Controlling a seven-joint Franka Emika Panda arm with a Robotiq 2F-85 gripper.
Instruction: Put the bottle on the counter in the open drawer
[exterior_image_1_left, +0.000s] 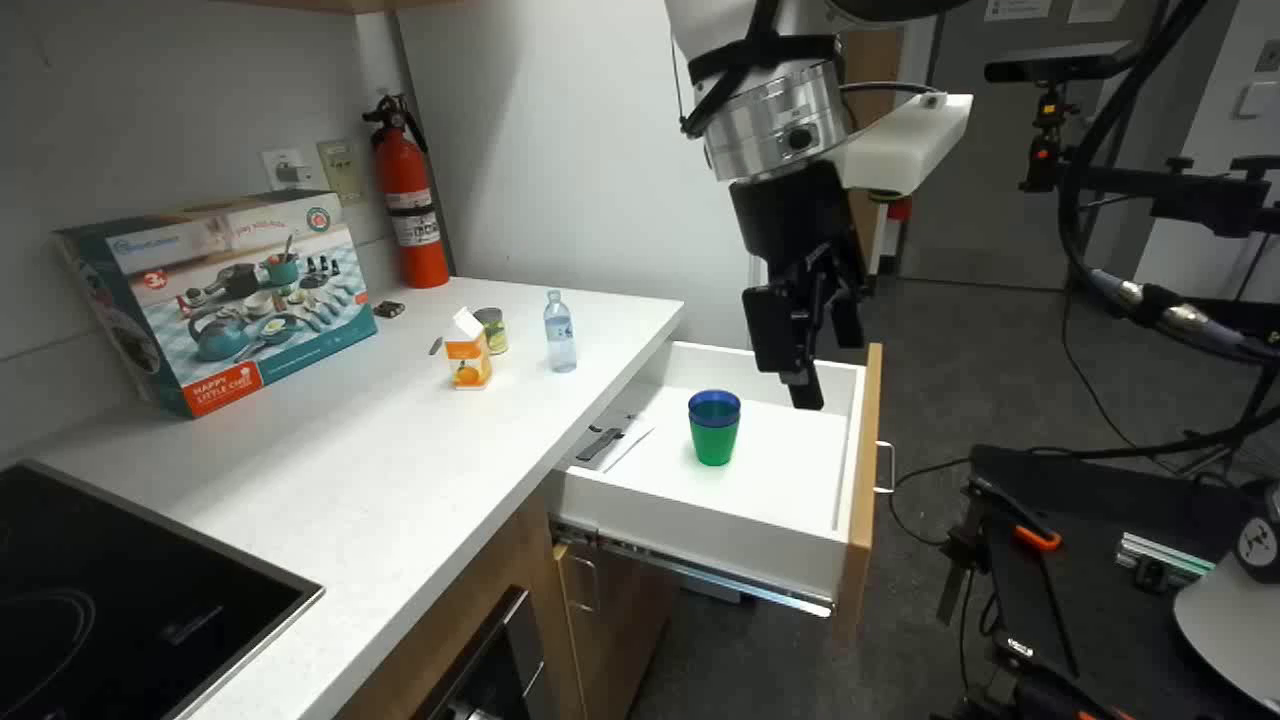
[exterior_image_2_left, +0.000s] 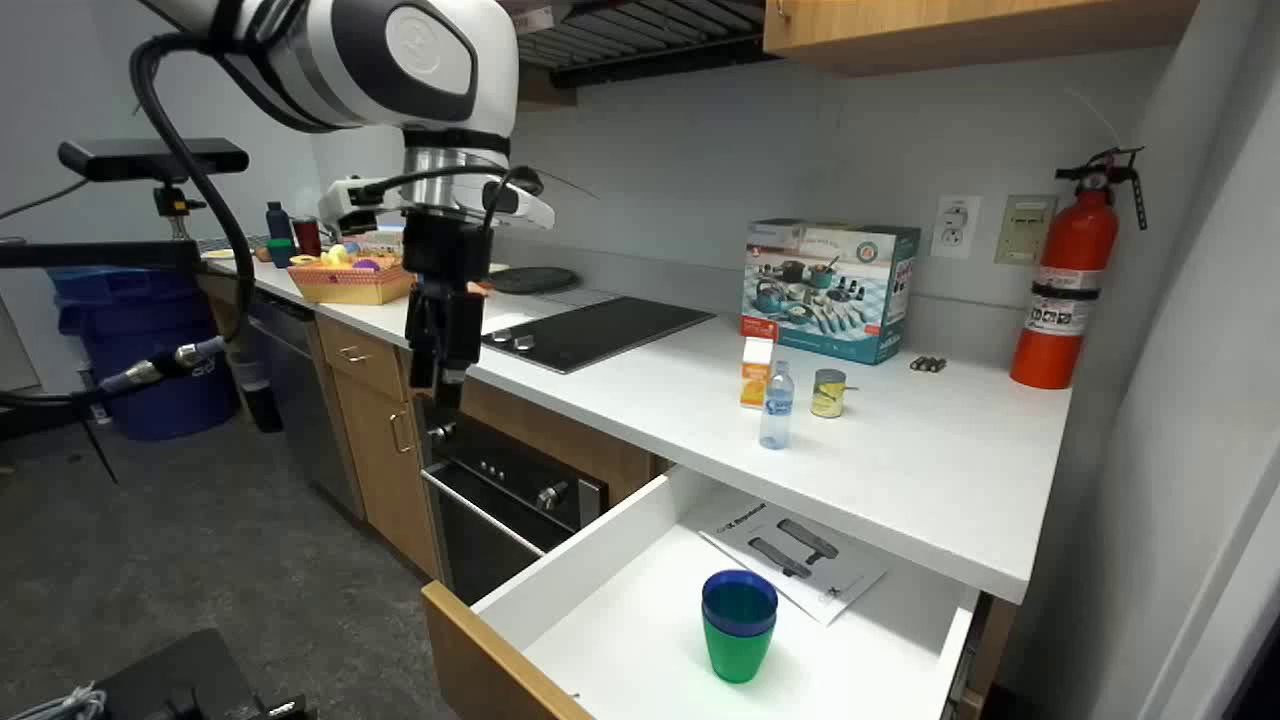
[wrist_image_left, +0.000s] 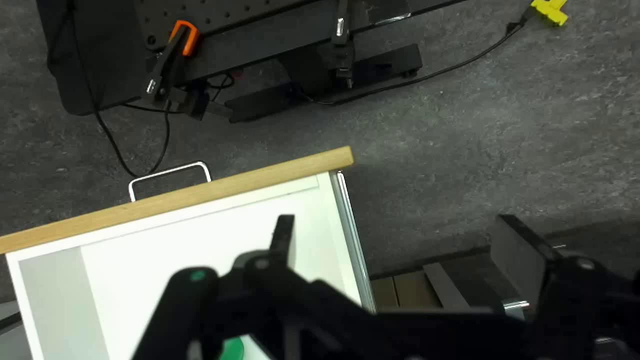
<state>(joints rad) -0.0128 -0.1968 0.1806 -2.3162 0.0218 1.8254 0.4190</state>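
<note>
The small clear bottle (exterior_image_1_left: 560, 335) stands upright on the white counter (exterior_image_1_left: 400, 470), near its front edge. It also shows in an exterior view (exterior_image_2_left: 777, 408), in front of the carton. The drawer (exterior_image_1_left: 700, 505) is pulled open below the counter; its wood front and white inside show in the wrist view (wrist_image_left: 175, 202). My gripper (exterior_image_1_left: 808, 370) points downward and hangs above the drawer's front side, away from the bottle. In the wrist view my gripper (wrist_image_left: 396, 220) has its fingers wide apart with nothing between them. The bottle is out of the wrist view.
A blue-and-green cup stack (exterior_image_2_left: 738, 625) and a paper leaflet (exterior_image_2_left: 800, 560) lie inside the drawer. An orange-and-white carton (exterior_image_1_left: 467, 352) and a small can (exterior_image_1_left: 491, 330) stand beside the bottle. A toy box (exterior_image_2_left: 825, 290), cooktop (exterior_image_2_left: 600, 333) and fire extinguisher (exterior_image_2_left: 1065, 290) are around.
</note>
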